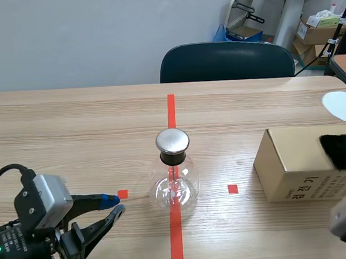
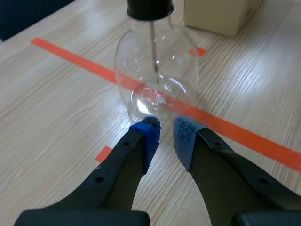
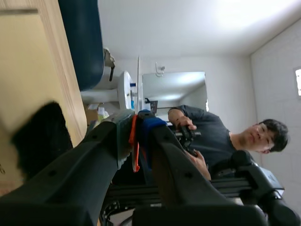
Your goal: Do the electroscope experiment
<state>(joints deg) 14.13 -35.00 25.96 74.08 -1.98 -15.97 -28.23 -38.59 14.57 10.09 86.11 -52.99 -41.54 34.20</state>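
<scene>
Electroscope (image 1: 175, 176): centre frame, standing upright on the surface (image 1: 73, 130).
Left fingers (image 1: 110, 199): lower left; I see them slightly parted, grasping nothing.
Right fingers (image 3: 153, 136): clenched on a thin orange strip (image 3: 135, 153).

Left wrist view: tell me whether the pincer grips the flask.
No, the left pincer stands just short of the flask, holding nothing.

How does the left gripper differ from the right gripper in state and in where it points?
The left gripper is nearly shut and holds nothing; the right gripper is shut on a thin orange-red thing. The left gripper points at the glass flask on the table; the right gripper points past the cardboard box toward a person. Both have black fingers with dotted pads.
</scene>
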